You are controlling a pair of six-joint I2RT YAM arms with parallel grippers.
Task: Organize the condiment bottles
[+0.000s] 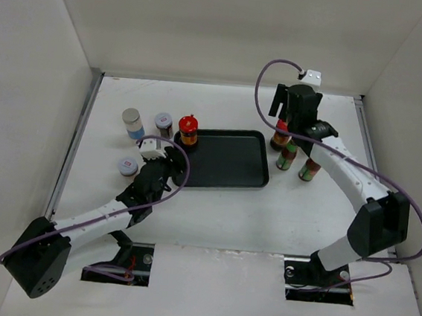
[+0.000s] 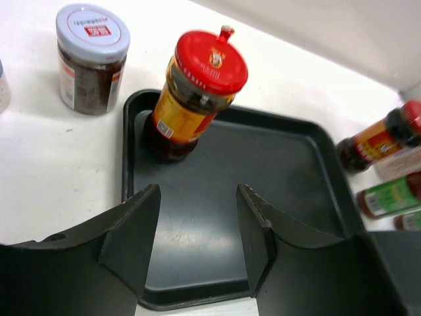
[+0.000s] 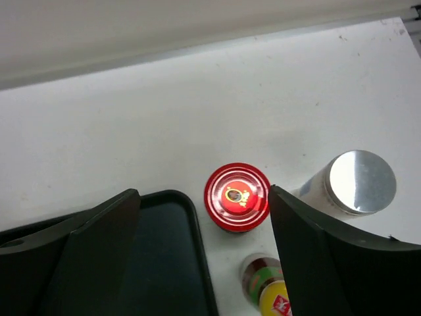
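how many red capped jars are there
2. One red-capped jar stands in the far-left corner of the black tray; the other red-capped jar stands on the table right of the tray, under the open right gripper. None seems hidden.

Ahead of your left hand (image 2: 198,192): tray (image 2: 289,171) matt black; red-capped jar (image 2: 191,99), cap glossy plastic. Beside your right hand (image 3: 202,197): white cylinder (image 3: 362,182), lid shiny metal.

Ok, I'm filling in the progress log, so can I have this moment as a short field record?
in tray: red-capped jar, far-left corner of black tray
left of tray: left white cylinder, far grey-lidded jar, near grey-lidded jar
right of tray: second red-capped jar, right white cylinder, far green bottle, near green bottle
left gripper: open, empty
right gripper: open, above second red-capped jar
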